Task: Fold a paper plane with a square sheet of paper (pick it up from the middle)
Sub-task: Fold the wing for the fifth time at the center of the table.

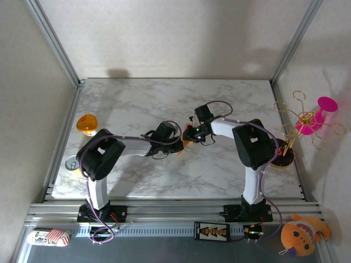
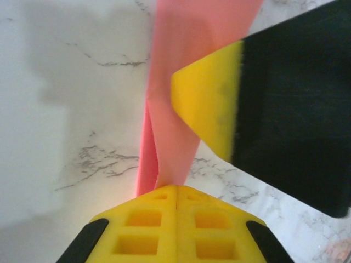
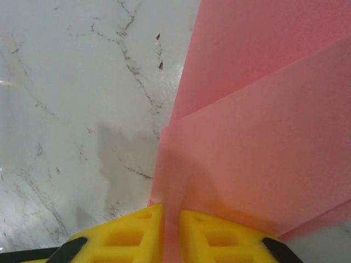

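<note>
1. The left arm (image 1: 101, 159) comes up from its base at the near left. Its elbow is bent high and the forearm stretches right toward the centre.
2. The right arm (image 1: 252, 142) pretty much mirrors it, with a raised elbow and the forearm reaching left.
3. The two wrists meet mid-scene, grippers almost tip to tip.
4. The left gripper (image 2: 175, 190) has its yellow pads squeezed flat together, pinching the folded pink paper sheet (image 3: 258, 137).
5. The right gripper (image 3: 171, 212) is still partly open, with a small gap between the pads and the sheet lying in it.
6. From the left wrist, one of the right gripper's fingers (image 2: 205, 107) angles in from the right, its pad against the sheet just ahead of the left tips.
</note>
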`<state>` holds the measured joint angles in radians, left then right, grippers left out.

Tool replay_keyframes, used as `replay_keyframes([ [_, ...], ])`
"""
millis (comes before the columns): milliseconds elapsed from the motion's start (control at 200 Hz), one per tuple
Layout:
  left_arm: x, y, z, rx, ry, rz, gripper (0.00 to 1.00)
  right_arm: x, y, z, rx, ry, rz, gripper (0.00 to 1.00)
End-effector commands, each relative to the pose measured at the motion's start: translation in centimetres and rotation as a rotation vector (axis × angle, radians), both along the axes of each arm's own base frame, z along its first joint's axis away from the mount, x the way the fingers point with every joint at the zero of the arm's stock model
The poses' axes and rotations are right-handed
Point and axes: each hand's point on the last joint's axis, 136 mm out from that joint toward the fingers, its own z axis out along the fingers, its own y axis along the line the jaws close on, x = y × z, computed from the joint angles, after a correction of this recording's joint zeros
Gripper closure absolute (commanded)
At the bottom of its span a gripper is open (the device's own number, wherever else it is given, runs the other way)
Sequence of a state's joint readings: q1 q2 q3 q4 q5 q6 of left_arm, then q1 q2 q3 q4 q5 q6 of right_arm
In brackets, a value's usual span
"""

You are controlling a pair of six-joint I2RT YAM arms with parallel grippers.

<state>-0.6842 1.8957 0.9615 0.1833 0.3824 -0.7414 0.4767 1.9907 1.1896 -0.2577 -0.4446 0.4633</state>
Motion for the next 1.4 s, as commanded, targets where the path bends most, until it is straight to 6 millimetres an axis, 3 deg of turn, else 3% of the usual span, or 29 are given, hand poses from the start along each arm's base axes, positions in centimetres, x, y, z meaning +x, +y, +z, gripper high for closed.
replay_keyframes([
  [0,0.9,-0.2,0.0,0.008,-0.016,0.033,1.0,-1.6,-4.3,-6.1,-0.236,0.082,-0.06,0.81],
  [200,0.2,0.9,-1.6,0.063,0.015,0.05,1.0,-0.4,-3.2,-4.0,-0.181,0.037,-0.056,0.81],
  [411,-0.6,2.3,-3.1,0.128,0.044,0.062,1.0,2.2,-1.1,2.8,-0.048,-0.135,-0.052,0.79],
  [506,-0.8,2.3,-3.2,0.132,0.048,0.062,1.0,1.9,-1.2,3.8,-0.03,-0.163,-0.052,0.8],
  [721,-0.7,2.2,-3.2,0.131,0.049,0.059,1.0,-0.5,-1.2,2.7,-0.031,-0.114,-0.031,0.86],
  [986,-0.7,2.2,-3.3,0.134,0.052,0.055,1.0,-1.0,0.2,1.8,0.013,-0.072,0.01,0.97],
  [1392,-0.7,2.1,-3.2,0.135,0.052,0.056,1.0,-2.0,1.2,0.5,0.04,-0.027,0.057,0.98],
])
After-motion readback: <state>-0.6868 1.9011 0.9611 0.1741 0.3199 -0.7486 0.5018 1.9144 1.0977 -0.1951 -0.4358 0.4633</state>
